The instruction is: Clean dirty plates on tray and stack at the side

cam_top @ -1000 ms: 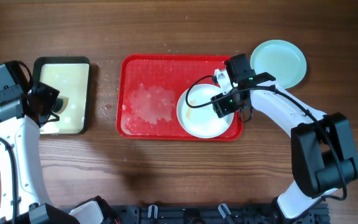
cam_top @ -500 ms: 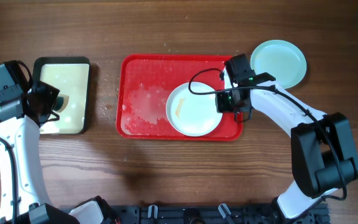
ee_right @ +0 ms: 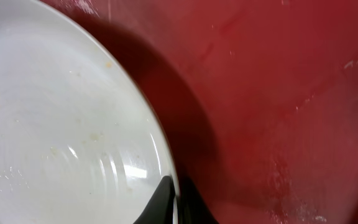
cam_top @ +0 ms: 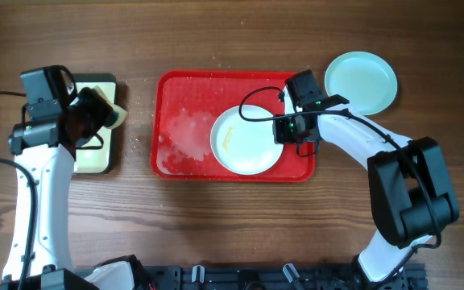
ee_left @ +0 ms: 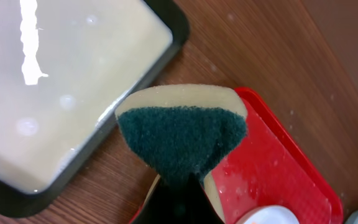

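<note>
- Swinging off the cream-coloured rectangular pan (cam_top: 97, 157), the left gripper (ee_left: 178, 186), clamped on a green-and-yellow sponge (ee_left: 182, 134), heads toward 3 o'clock.
- Right gripper (cam_top: 283, 129), pinching the white round plate (cam_top: 244, 143) at its 3 o'clock rim, has dragged it toward the middle of the red rectangular plastic tray (cam_top: 167, 97).
- Scrubbing looks next.

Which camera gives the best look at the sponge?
The left wrist view: the sponge fills the middle, green scrubbing side facing the camera, pinched between the fingers. Overhead, only a small yellow edge of it peeks out. The right wrist view shows just the white plate and red tray.
</note>
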